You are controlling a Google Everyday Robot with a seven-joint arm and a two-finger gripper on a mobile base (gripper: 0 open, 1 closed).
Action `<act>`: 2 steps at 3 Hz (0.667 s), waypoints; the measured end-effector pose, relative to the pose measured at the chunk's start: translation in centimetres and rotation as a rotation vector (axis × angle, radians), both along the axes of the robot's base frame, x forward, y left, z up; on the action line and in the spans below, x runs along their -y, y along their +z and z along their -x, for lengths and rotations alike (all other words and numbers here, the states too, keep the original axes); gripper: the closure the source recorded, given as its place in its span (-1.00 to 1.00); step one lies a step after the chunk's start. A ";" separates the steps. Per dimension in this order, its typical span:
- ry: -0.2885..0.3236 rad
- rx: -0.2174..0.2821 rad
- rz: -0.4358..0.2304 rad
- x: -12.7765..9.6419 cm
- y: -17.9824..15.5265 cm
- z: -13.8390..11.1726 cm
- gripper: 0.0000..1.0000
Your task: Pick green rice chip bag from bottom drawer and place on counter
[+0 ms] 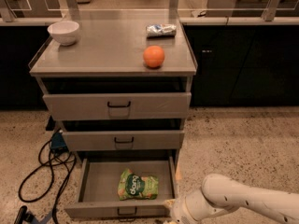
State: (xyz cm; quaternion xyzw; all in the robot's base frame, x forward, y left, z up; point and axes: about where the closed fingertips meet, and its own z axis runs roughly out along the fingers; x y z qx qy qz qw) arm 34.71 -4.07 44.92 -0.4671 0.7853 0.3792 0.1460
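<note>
The green rice chip bag [138,185] lies flat in the open bottom drawer [93,183], right of its middle. The counter [107,50] is the grey top of the drawer cabinet. My arm [233,202] reaches in from the lower right. The gripper [169,215] is at the bottom edge of the view, at the drawer's front right corner, below and right of the bag and apart from it. Most of the gripper is cut off by the frame edge.
On the counter stand a white bowl [63,32], an orange [153,56] and a silver-blue wrapper [161,30]. The two upper drawers [117,106] stick out slightly. Black cables [44,171] lie on the floor left of the cabinet. Dark cabinets stand to the right.
</note>
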 end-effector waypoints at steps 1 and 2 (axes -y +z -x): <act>-0.145 0.025 0.079 0.5 -0.4 -0.1 -1.00; -0.294 0.059 0.161 1.9 0.5 1.2 -1.00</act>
